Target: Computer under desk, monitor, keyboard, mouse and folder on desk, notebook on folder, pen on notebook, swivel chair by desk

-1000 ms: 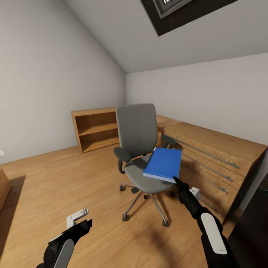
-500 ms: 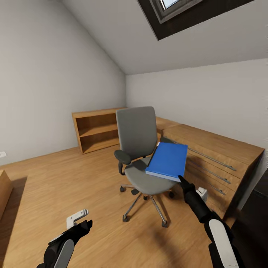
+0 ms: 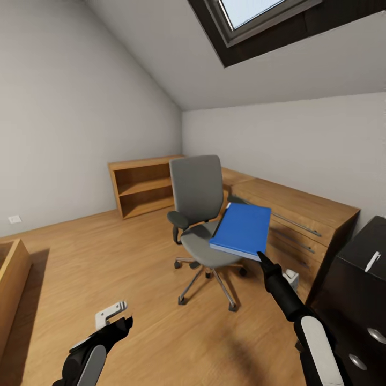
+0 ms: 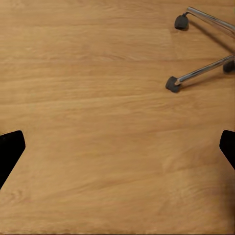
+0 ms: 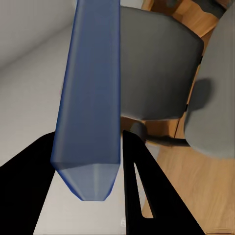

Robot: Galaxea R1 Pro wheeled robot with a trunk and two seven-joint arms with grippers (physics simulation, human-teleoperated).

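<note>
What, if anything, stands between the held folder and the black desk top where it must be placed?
Nothing visible does: the right gripper holds the blue folder above the swivel chair, and open air separates it from the desk at the right.

My right gripper (image 3: pixel 261 256) pinches the smooth, matt blue folder (image 3: pixel 242 229); swivel chair (image 3: pixel 199 209): grey cloth padding, chrome spokes; floor (image 3: pixel 107 257): satin wood.

Warm honey-coloured plank floor (image 3: pixel 107 257) spreads wide under pale grey walls (image 3: pixel 69 107); a dark-framed skylight (image 3: pixel 257 16) glows in the sloped ceiling; open low wooden shelving (image 3: pixel 140 185) meets a long wooden drawer unit (image 3: pixel 300 214).
</note>
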